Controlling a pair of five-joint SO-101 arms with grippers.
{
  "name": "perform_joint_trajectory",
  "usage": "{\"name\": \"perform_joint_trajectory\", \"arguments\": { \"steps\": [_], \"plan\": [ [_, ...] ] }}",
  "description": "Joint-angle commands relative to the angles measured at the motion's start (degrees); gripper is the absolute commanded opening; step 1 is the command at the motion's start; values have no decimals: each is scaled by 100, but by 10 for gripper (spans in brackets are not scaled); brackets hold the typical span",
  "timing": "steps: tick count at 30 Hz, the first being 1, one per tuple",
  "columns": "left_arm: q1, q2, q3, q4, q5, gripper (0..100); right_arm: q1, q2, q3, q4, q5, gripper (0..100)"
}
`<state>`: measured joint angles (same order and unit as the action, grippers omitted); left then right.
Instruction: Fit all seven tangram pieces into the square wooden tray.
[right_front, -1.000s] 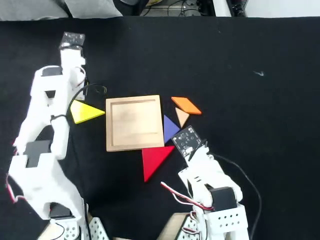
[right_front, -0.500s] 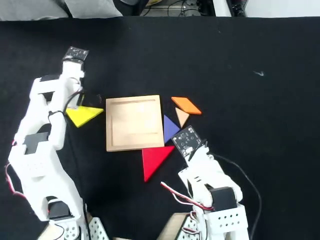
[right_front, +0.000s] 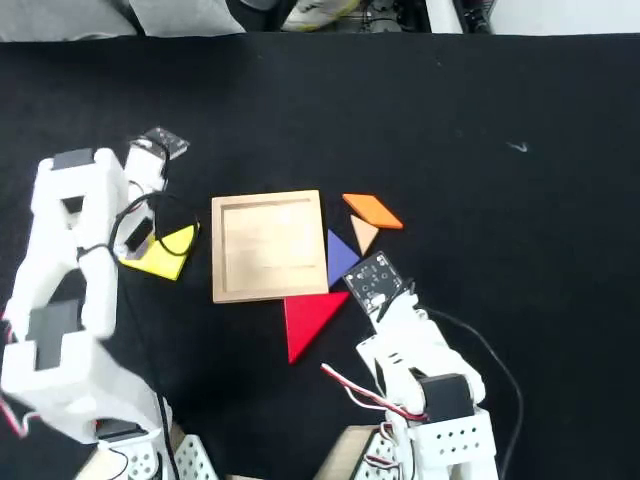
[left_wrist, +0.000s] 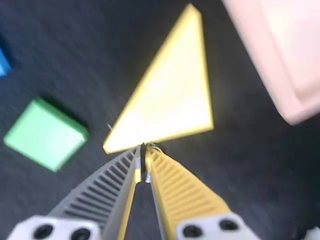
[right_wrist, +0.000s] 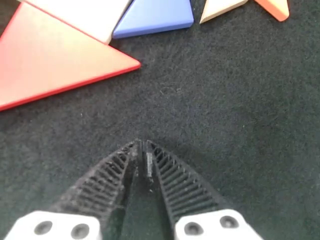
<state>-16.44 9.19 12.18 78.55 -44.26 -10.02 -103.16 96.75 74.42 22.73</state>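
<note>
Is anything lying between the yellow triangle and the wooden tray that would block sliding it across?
Nothing visible does. Only bare black cloth separates the yellow triangle from the tray. The green piece lies on the triangle's other side, away from the tray.

1. A black cloth-covered surface (right_front: 500, 250) spans the whole scene.
2. Crumpled grey fabric (right_front: 150, 15) lies beyond its far left edge.
3. Dark tangled cables (right_front: 370, 15) sit beyond the far edge, near the middle.
</note>
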Motion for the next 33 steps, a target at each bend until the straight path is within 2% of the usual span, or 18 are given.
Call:
{"name": "perform_joint_trajectory", "arguments": {
  "steps": [1, 3, 7, 9, 12, 15, 20, 24, 28, 33],
  "plan": [
    [286, -1582, 497, 290, -141, 34, 79, -541, -22, 9, -18, 12],
    [549, -2101, 1112, -18, -114, 64, 79, -541, -22, 9, -18, 12],
    [840, -2523, 2563, -1591, 220, 230, 79, -541, -22, 9, -18, 12],
    [875, -2532, 3020, -2286, 176, 256, 79, -541, -22, 9, -18, 12],
    [875, -2514, 3327, -2840, -246, 261, 79, -541, -22, 9, -18, 12],
    [840, -2277, 3231, -2919, -519, 261, 79, -541, -22, 9, -18, 12],
    [778, -1363, 2396, -2875, -440, 261, 88, -541, -31, 9, -18, 12],
    [796, -756, 1895, -2295, -958, 259, 88, -541, -31, 9, -18, 12],
    [576, -413, 1552, -2541, -818, 261, 88, -532, -31, 18, -18, 12],
    [523, -264, 1525, -2576, -1222, 261, 88, -532, -31, 35, -18, 12]
  ]
}}
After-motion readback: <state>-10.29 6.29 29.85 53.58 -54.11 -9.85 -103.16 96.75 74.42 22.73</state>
